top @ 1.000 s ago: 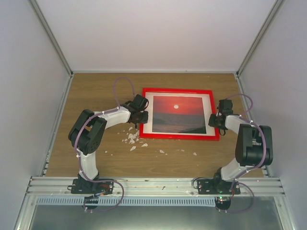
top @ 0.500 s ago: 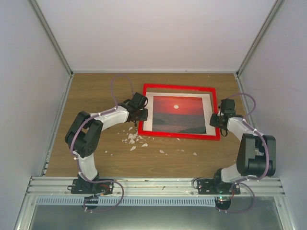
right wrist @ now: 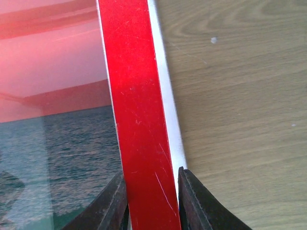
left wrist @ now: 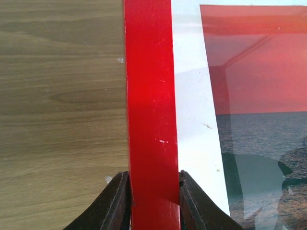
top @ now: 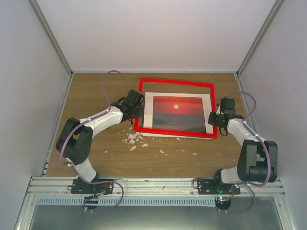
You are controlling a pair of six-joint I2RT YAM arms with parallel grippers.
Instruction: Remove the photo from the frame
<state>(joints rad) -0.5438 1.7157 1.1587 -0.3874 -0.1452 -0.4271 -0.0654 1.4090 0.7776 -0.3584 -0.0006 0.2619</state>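
Frame [top: 175, 82] gripped both sides: left hand [top: 139, 111], right hand [top: 214, 118] reaching inward.

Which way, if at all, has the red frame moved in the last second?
Yes. The frame has risen: its far bar now sits nearer the back edge of the table in the top view, while the photo stays put.

The left arm [top: 103, 117] and right arm [top: 237, 129] are white link shells joined by bulky black joint housings. Each trails a thin purple cable [top: 106, 86] that loops loose behind its gripper and runs back to a black base plate [top: 91, 186]. The left gripper [top: 139, 111] and right gripper [top: 214, 119] are black, and their fingers [left wrist: 117, 203] show black, ridged and straight-edged, narrowing toward the tips.
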